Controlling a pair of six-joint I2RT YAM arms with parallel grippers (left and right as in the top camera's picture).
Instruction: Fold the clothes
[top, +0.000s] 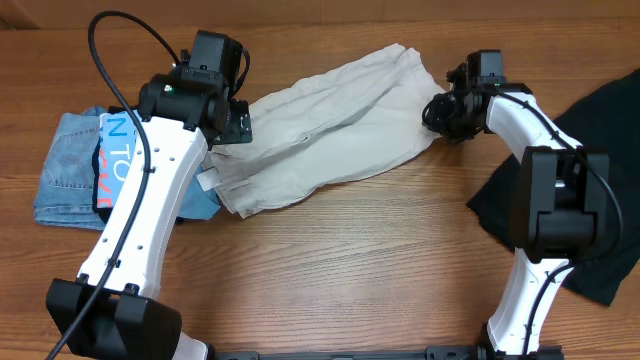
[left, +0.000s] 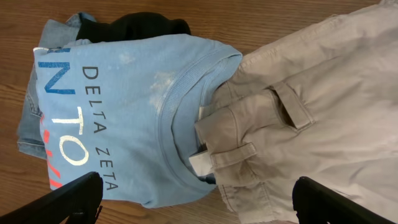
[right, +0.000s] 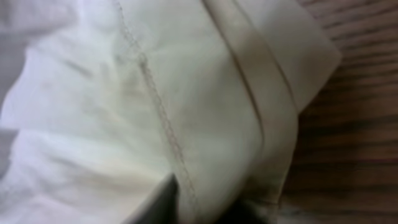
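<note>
Wooden table (top: 350, 260): rumpled beige shorts (top: 330, 125); left gripper (left: 199, 202) spread, right gripper (top: 438, 108) pinching hem.

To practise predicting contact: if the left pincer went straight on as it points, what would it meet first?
Probably the shorts, near their white tag; depth is unclear.

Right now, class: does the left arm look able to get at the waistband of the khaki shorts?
Probably yes. The left gripper hangs open right above the waistband of the khaki shorts. Nothing covers it, and it lies on top of the DELTA ZETA T-shirt at the collar.
</note>
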